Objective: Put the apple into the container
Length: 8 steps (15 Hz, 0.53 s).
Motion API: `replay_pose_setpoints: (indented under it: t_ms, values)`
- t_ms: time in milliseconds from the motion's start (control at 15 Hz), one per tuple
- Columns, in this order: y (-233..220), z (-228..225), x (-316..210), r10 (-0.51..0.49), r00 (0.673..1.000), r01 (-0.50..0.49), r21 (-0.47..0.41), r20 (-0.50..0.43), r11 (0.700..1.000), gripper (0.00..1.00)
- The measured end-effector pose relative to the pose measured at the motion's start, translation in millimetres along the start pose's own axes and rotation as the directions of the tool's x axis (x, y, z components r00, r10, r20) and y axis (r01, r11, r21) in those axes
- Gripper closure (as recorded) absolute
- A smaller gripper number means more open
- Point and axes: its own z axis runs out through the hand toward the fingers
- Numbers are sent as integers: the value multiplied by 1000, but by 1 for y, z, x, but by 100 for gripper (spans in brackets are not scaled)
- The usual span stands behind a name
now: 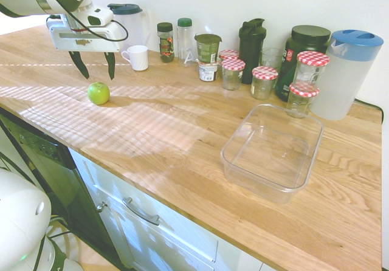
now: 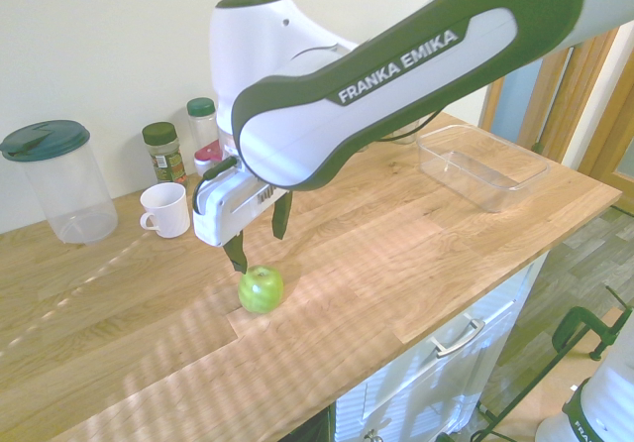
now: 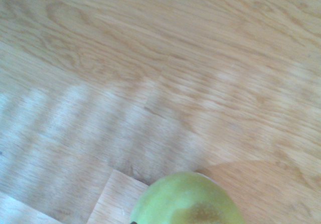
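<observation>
In the second exterior view, "FRANKA EMIKA" stands in dark capitals on the white panel of the arm (image 2: 396,65), running up toward two o'clock; part of the same lettering, only "FRAN", shows on the robot's own base (image 2: 594,412) at the picture's five o'clock corner; the labels on the jars and bottles along the wall are too small to read; the wrist view carries no print.

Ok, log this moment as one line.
phase: approach | gripper: open, above apple, not touching | apple: on counter | container: empty, apart
</observation>
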Motion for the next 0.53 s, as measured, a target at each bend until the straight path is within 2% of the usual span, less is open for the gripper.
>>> replay_pose_setpoints:
  t_ms: [267,533]
  values:
    - [-6,23,-12,-74,996,77,-37,56,996,0]
    - [-3,38,-8,-83,994,86,-49,73,995,0]
